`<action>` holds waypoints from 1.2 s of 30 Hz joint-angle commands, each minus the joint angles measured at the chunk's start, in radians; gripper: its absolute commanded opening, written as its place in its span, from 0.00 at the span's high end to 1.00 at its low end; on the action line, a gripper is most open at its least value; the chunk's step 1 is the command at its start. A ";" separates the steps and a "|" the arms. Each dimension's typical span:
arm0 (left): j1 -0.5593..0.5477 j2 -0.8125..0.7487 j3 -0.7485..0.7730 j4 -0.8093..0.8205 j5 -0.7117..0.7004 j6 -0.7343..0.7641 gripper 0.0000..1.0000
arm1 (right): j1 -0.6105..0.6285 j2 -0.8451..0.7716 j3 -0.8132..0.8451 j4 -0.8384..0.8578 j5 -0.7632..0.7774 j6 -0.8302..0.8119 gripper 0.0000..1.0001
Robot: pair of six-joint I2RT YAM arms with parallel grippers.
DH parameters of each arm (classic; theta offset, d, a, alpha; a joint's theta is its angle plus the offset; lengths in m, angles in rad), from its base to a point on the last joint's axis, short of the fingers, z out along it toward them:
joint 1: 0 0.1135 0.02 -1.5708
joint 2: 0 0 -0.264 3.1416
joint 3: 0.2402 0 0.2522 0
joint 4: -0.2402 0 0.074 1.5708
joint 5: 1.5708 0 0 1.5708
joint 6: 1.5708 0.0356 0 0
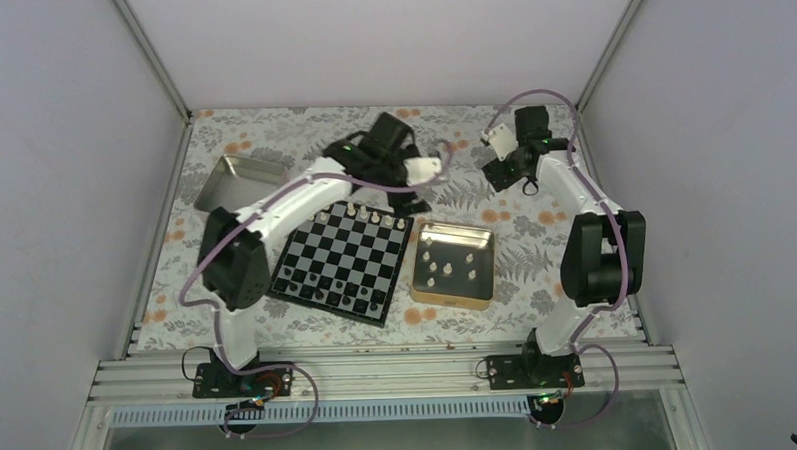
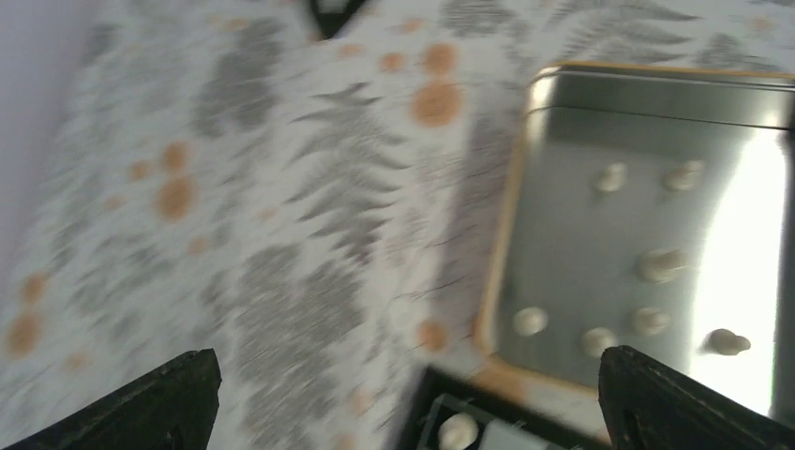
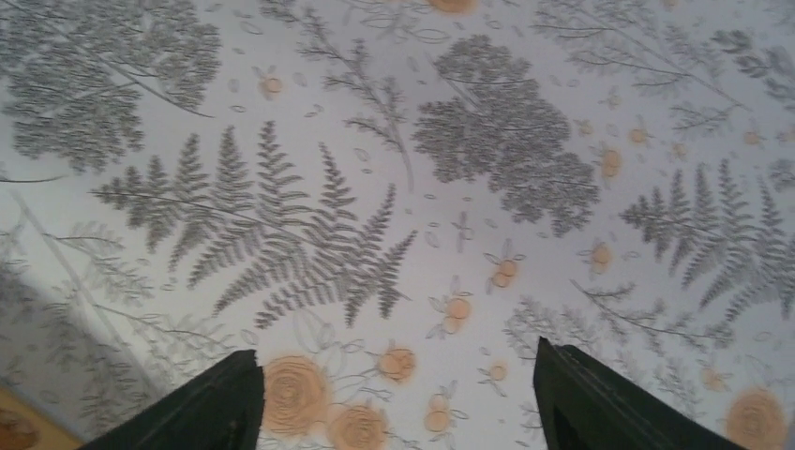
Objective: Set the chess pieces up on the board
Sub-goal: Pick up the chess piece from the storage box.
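Note:
The board (image 1: 341, 262) lies left of centre on the flowered cloth, with a row of white chess pieces (image 1: 362, 216) along its far edge and dark chessmen along its near edge. To its right, several more white chess pieces (image 1: 444, 268) stand in a gold tin (image 1: 451, 301). My left gripper (image 1: 420, 196) hovers open and empty over the board's far right corner. The blurred left wrist view shows that gripper (image 2: 412, 403), the board's corner (image 2: 441, 398) with one white piece (image 2: 457, 429), and the tin's pieces (image 2: 656, 264). My right gripper (image 1: 525, 184) (image 3: 398, 403) is open over bare cloth.
A silver tin (image 1: 235, 181) lies at the far left beside the left arm. Grey walls close the table on three sides. An aluminium rail (image 1: 380, 371) runs along the near edge. The gold tin's corner (image 3: 19, 427) shows low left in the right wrist view.

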 commanded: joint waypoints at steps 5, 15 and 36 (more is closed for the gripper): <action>-0.201 0.185 0.136 -0.163 0.062 0.030 0.01 | -0.059 -0.029 -0.024 0.061 -0.045 0.049 0.16; -0.292 0.339 0.228 -0.261 0.051 0.030 0.26 | -0.062 -0.025 -0.029 0.059 -0.067 0.051 0.18; -0.322 0.448 0.232 -0.259 -0.018 0.031 0.70 | -0.061 -0.028 -0.032 0.045 -0.089 0.045 0.32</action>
